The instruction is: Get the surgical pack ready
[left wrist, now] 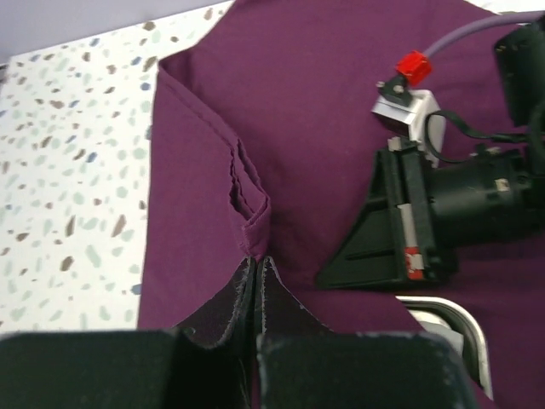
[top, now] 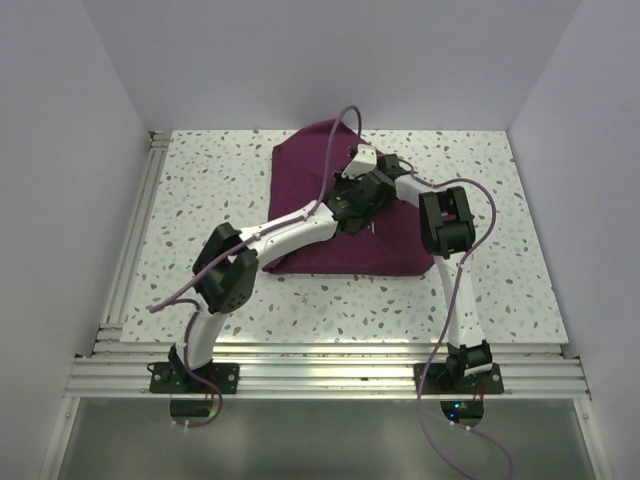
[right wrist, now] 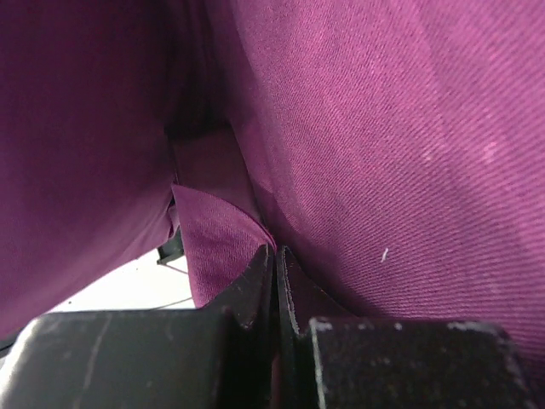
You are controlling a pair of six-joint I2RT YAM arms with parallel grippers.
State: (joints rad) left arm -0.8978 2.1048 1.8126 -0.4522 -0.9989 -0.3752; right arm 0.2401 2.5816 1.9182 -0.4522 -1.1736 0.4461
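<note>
Mid-wrap here, by the look of it: the surgical pack [top: 340,255] sits as a lopsided maroon bundle in the upper centre of the speckled table [top: 220,180], some sides drawn in but nothing squared off. Both arms meet over its middle. The left gripper [left wrist: 255,274] is pinched tight on a ridge of layered cloth, and the right gripper [right wrist: 277,266] is clamped on another flap, with fabric filling its view. I'd judge the final folds and tidying are left. From above, the arms hide exactly what they hold. The left wrist view gives it away, and adds a curved rim of the steel tray [left wrist: 456,317] uncovered at lower right. The right wrist view shows only cloth and a sliver of white at lower left.
</note>
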